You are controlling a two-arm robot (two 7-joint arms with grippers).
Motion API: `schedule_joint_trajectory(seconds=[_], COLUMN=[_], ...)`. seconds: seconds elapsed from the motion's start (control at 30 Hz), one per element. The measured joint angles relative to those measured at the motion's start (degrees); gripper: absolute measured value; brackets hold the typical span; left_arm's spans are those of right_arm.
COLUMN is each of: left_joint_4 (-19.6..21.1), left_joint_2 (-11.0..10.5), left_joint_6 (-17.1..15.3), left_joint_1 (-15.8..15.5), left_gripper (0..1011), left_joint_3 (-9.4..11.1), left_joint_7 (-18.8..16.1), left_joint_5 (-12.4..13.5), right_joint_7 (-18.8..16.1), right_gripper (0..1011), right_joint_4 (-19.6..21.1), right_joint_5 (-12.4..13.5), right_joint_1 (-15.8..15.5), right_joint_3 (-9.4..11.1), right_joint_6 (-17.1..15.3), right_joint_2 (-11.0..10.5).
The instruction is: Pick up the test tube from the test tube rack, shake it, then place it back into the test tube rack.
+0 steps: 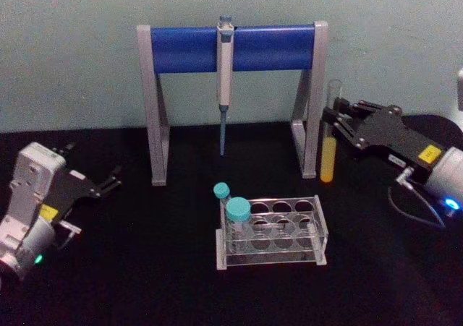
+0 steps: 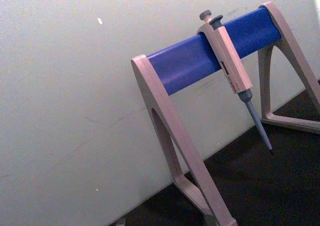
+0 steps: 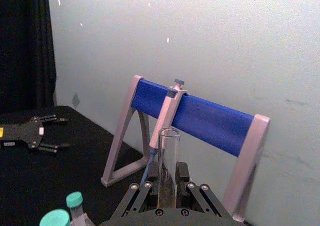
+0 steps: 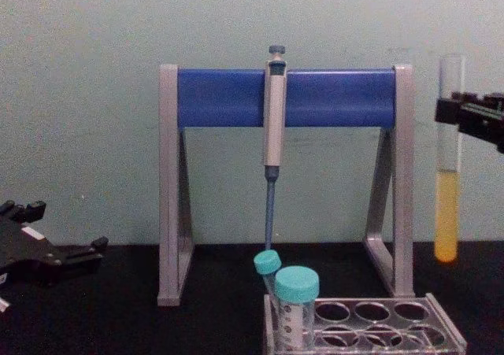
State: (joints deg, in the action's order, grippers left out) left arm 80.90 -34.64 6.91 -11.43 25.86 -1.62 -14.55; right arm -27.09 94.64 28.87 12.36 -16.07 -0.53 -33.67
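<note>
1. soft, even, rather dim light falls on the pale wall (image 1: pixel 72 51), with no hard shadows.
2. the black table (image 1: pixel 145 268) soaks up light and shows little detail.
3. a pale sheen runs along the blue bar (image 1: pixel 181 48); the test tube rack (image 1: pixel 268 261) glints faintly.

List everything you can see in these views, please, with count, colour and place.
test tube: one, clear, yellow-orange liquid; held upright off the rack, right of the stand
test tube rack: one, clear; front centre
capped tubes: two, teal caps; rack's left end
pipette stand: one, grey legs, blue bar; at the back
pipette: one, pale grey; hanging mid-bar
table: one, black
left gripper: one, black; open, resting on the left
right gripper: one, black; closed on the test tube
</note>
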Motion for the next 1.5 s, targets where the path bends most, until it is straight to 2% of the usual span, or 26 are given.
schedule_joint_trajectory(seconds=[0.23, 0.5, 0.67, 0.97, 1.3, 1.5], left_joint_4=[0.0, 0.0, 0.0, 0.0, 0.0, 0.0], left_joint_2=[0.0, 0.0, 0.0, 0.0, 0.0, 0.0], left_joint_6=[0.0, 0.0, 0.0, 0.0, 0.0, 0.0], left_joint_1=[0.0, 0.0, 0.0, 0.0, 0.0, 0.0], left_gripper=[1001, 1002, 1001, 1001, 1001, 1001], left_joint_3=[0.0, 0.0, 0.0, 0.0, 0.0, 0.0], left_joint_7=[0.0, 0.0, 0.0, 0.0, 0.0, 0.0], left_joint_5=[0.0, 0.0, 0.0, 0.0, 0.0, 0.0], right_joint_7=[-2.18, -4.42, -5.53, -7.56, -6.68, -5.43], right_gripper=[237, 237, 237, 237, 237, 237], right_joint_4=[-2.58, -1.79, -0.26, 3.32, 5.89, 5.6], right_joint_5=[0.23, 2.94, 4.66, 7.81, 9.69, 9.76], right_joint_1=[3.42, 3.58, 2.62, -1.05, -5.64, -6.13], right_joint_3=[-1.78, -2.75, -3.16, -3.34, -1.19, 0.16], right_joint_6=[0.24, 0.41, 0.54, 1.81, 2.98, 3.55], right_joint_2=[1.97, 2.41, 1.73, -1.33, -4.99, -5.49])
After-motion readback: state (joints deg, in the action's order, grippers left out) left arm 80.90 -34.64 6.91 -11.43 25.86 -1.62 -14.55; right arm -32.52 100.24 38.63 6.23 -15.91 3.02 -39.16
